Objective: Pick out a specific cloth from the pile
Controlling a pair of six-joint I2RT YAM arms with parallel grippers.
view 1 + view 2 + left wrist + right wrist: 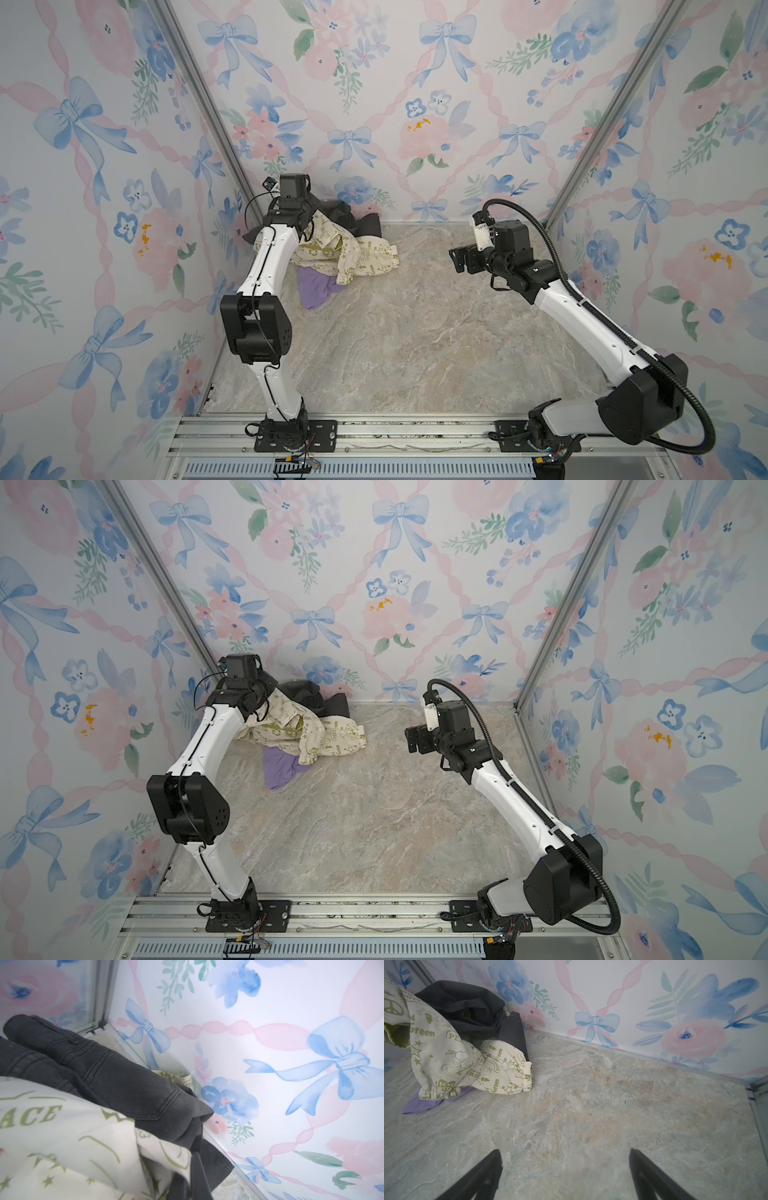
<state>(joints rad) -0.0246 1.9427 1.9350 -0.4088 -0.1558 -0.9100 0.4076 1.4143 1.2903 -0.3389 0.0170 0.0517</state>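
Both top views look steeply down over the whole table (415,353); left wrist view hugs the pile (104,1076), right wrist views it from farther.

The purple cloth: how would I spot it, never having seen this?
Look to the far left corner of the marble-patterned tabletop, where a heap of soft fabrics sits. The plain lavender-purple cloth pokes out from its near edge, beneath the cream cloth with olive-green doodles; it alone is purple.

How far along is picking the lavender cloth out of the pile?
Done: nothing; the lavender cloth lies partly under the cream printed cloth. In hand: the left end effector looks shut on that cream cloth; the right end effector hangs open over the table. Left: grasp the lavender cloth and pull it free.
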